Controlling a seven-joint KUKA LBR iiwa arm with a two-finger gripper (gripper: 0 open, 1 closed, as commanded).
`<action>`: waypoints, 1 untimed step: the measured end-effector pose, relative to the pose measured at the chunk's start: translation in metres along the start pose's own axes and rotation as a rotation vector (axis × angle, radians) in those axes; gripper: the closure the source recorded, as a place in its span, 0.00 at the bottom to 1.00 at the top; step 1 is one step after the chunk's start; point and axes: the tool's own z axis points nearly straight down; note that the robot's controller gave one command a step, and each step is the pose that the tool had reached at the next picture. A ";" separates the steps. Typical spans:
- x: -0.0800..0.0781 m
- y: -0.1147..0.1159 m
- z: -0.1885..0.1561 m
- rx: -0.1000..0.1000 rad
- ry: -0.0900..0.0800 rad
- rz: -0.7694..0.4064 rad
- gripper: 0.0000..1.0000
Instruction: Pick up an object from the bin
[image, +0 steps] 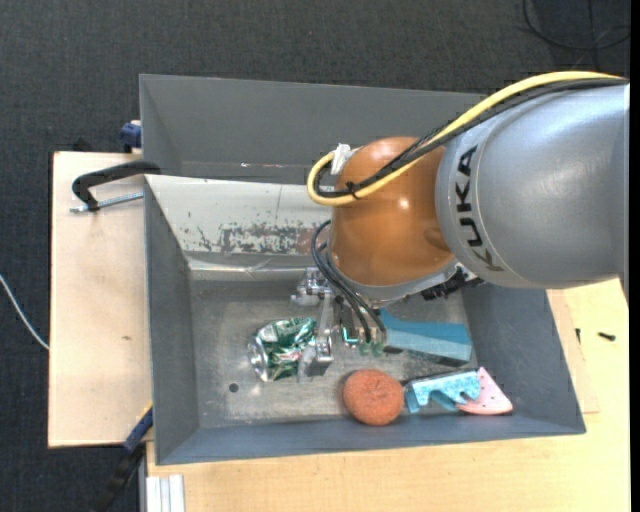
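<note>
My gripper (322, 352) reaches down from under the orange cover to the middle of the bin floor. Its metal fingers stand against the right side of a crushed green and silver can (280, 348); the can touches them, but whether it is between them is hidden. Just to the right of the gripper lies a blue rectangular block (430, 337). In front of it, near the bin's front wall, sits a round orange-red ball (374, 396).
A light-blue and pink plastic piece (462, 392) lies at the front right beside the ball. The arm and its orange cover hang over the bin's right half. Bare floor lies to the left of the can.
</note>
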 end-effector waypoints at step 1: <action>0.000 0.000 0.000 0.000 0.000 0.000 0.00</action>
